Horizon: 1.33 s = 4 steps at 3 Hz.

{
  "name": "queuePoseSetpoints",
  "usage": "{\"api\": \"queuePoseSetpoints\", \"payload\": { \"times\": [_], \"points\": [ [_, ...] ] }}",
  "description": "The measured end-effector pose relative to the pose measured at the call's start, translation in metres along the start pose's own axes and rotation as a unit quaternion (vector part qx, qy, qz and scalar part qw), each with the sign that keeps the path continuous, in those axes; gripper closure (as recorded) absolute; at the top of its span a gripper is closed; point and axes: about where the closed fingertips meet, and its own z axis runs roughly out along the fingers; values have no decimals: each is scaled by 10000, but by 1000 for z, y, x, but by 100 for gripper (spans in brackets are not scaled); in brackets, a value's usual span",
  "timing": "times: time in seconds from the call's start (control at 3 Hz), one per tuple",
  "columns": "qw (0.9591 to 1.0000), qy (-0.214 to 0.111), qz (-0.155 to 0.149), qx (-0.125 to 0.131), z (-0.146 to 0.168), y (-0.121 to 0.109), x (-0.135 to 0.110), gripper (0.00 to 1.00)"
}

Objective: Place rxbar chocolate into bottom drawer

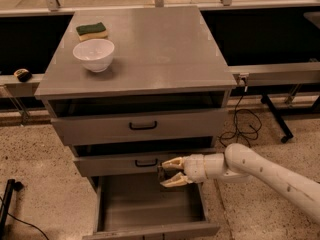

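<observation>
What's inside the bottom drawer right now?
Only grey floor shows in the bottom drawer; the gripper holds the rxbar chocolate above its back. The rear, under the middle drawer, is hidden.

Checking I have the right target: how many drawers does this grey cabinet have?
3: the top grey metal drawer and middle drawer, both black-handled; the deep bottom drawer pulled out. The cream gripper sits above its back.
</observation>
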Motion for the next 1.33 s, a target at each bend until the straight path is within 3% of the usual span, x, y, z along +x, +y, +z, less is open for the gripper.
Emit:
{"api": "queuePoseSetpoints", "payload": {
  "times": [0.33, 0.67, 1.0, 1.33],
  "points": [
    [9998, -167, 81, 62, 35, -1, 57, 100],
    [9997, -114, 165, 142, 43, 4, 109, 100],
    [9996, -120, 193, 160, 44, 3, 113, 100],
    [9997, 73, 210, 68, 65, 3, 128, 100]
  ]
}}
